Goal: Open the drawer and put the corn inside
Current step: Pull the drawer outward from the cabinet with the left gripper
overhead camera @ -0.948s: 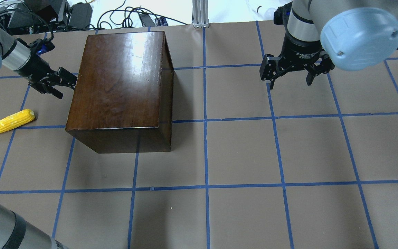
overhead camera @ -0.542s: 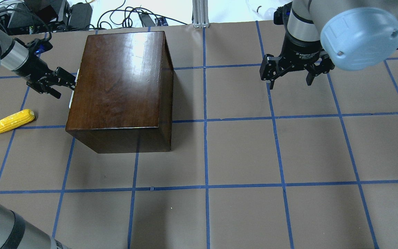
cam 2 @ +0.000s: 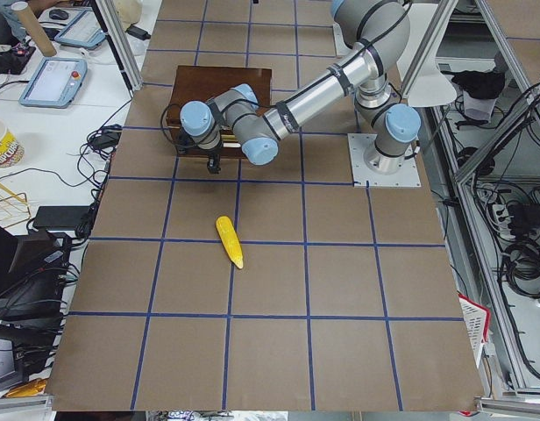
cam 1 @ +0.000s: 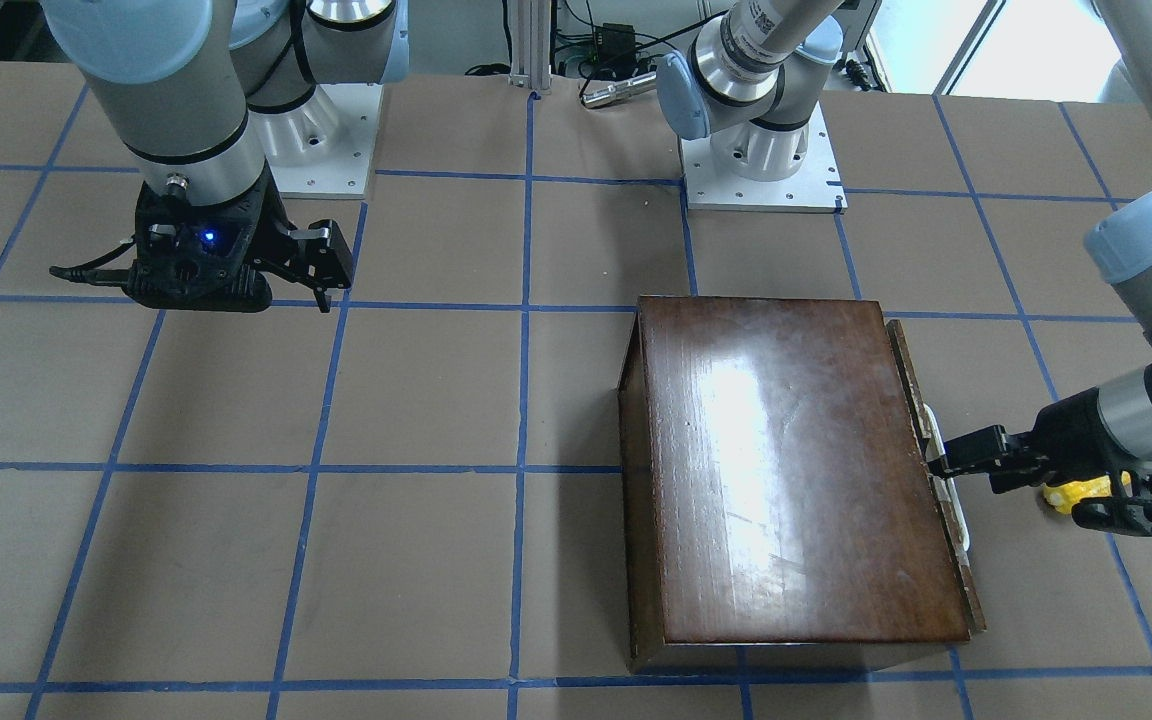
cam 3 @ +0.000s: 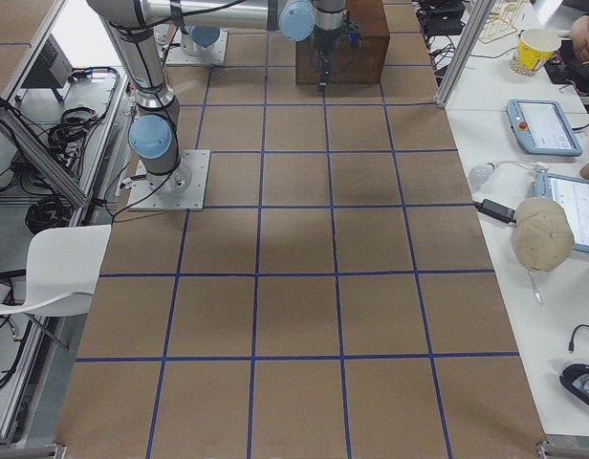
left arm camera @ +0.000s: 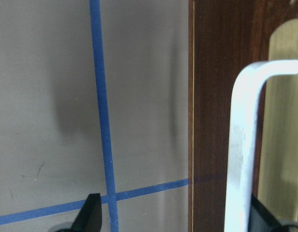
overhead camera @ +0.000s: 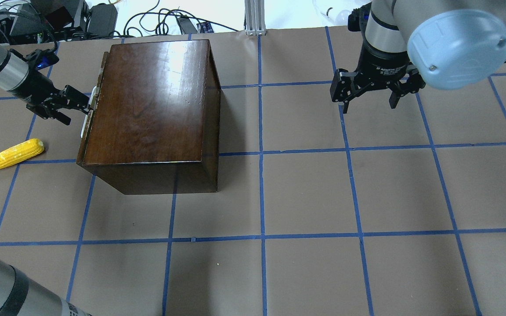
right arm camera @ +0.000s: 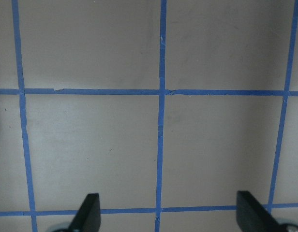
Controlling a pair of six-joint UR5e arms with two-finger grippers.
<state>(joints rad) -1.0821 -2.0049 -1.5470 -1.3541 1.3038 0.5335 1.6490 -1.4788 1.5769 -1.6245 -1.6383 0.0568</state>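
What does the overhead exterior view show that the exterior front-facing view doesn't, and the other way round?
Overhead only: the whole corn lying on the table; front-facing shows just a yellow sliver behind the left arm. Front-facing only: the right arm's base and the left arm's base. Both: the brown box, the drawer front slightly out, the left gripper at the white handle, the right gripper open over the table.

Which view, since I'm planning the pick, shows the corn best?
Overhead exterior: the corn lies whole, unobstructed, kernels visible. Exterior left shows it whole but smaller; front-facing only a partly hidden yellow bit; the others none.
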